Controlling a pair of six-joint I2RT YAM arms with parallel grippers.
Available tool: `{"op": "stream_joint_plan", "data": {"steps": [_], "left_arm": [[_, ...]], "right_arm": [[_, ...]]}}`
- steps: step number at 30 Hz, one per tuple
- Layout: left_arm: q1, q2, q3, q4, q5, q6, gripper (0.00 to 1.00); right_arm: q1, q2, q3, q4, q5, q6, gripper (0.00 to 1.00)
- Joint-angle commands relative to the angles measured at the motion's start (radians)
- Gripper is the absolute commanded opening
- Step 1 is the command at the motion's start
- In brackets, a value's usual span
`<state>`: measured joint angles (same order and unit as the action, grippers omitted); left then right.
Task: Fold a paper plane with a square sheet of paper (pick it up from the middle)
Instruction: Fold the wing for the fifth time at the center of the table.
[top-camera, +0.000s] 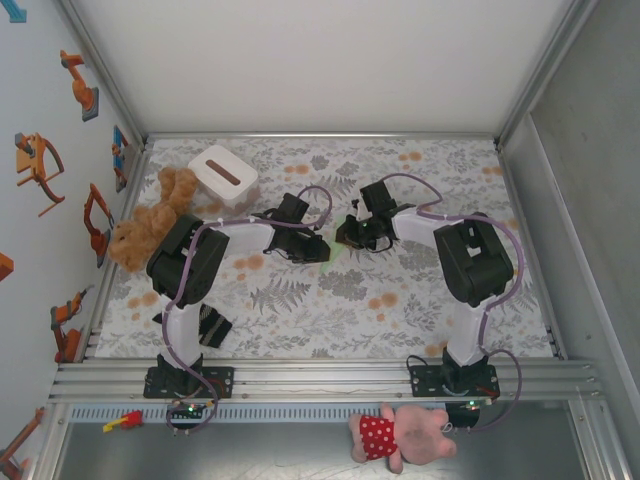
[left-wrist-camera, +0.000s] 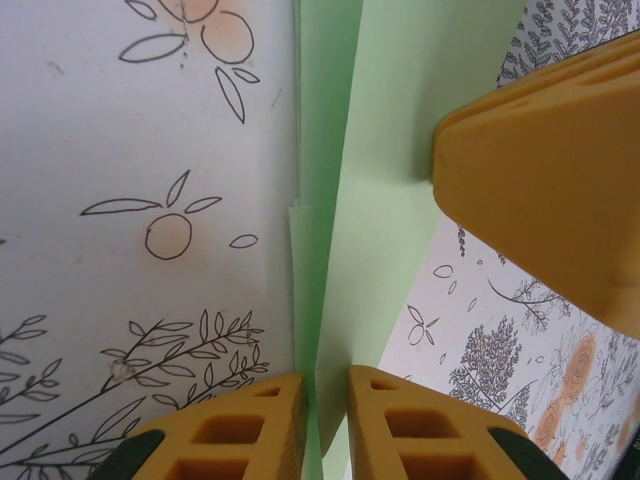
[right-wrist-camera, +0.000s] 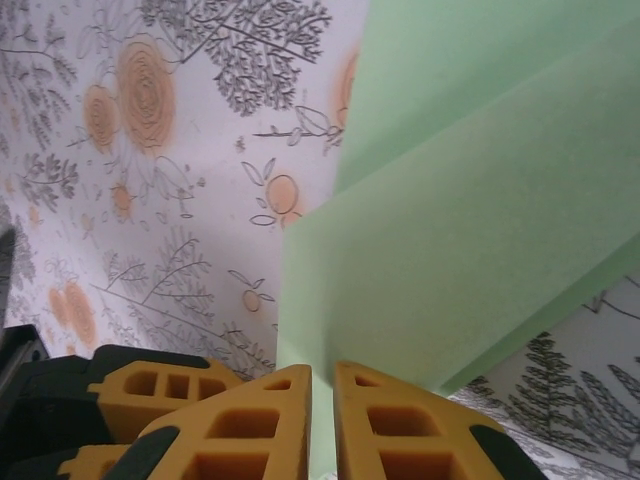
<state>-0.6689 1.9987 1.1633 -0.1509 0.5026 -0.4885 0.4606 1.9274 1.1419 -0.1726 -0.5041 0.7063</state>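
Left wrist shows my left pincer (left-wrist-camera: 325, 400) clamped on the paper (left-wrist-camera: 385, 200), right pincer (right-wrist-camera: 322, 390) too; layers ahead look part-folded, I think, plenty of folds left.

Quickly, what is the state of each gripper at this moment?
Left gripper: closed, pinching the green paper.
Right gripper: closed, also pinching the green paper.

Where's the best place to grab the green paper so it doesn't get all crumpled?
Pinch the green paper at an edge, coming in from the side with one finger on each face. It is a thin, folded sheet, so a flat pinch probably holds it without crushing it. The left gripper and right gripper both hold it like that, from opposite sides.
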Motion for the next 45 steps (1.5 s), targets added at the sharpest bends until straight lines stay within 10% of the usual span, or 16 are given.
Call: {"op": "stream_joint_plan", "data": {"steps": [1,45], "left_arm": [[-0.024,0.098,-0.038,-0.091,-0.074,0.016,0.2],[-0.023,0.056,-0.037,-0.091,-0.055,0.009,0.18]], "right_arm": [[-0.004,0.024,0.028,-0.031,0.029,-0.004,0.14],[-0.003,0.132,0.091,-0.183,0.063,-0.077,0.14]]}}
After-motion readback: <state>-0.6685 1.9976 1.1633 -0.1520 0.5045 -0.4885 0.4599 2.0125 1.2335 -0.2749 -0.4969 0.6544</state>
